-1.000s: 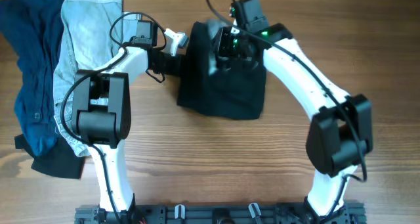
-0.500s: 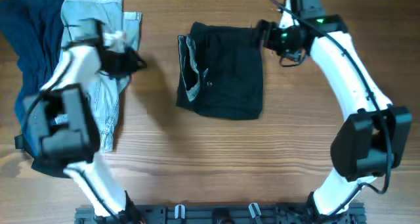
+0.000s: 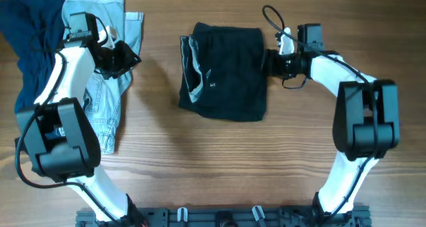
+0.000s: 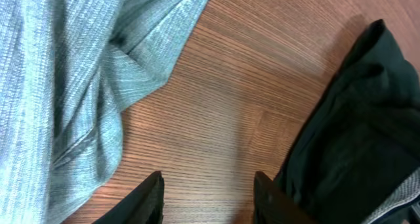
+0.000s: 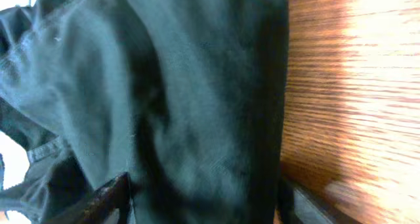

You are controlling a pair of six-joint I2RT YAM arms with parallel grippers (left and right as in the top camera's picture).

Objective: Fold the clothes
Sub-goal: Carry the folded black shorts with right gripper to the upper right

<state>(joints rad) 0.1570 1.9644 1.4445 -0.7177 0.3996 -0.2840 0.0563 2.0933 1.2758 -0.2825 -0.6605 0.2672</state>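
My table (image 3: 219,160) is brown wood, grain running side to side; a black rail (image 3: 200,217) lines its near edge; glare whitens it in my right wrist view

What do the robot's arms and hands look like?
Both the left arm and right arm have white shells and bulky black joints. Thin black cables loop by the wrists. The left hand and right hand are black, each with two dark fingers.

One black shorts (image 3: 226,74) beside the right gripper (image 3: 268,62); one jeans (image 3: 110,7) and one navy garment (image 3: 26,60) by the left gripper (image 3: 130,56); possibly another underneath.
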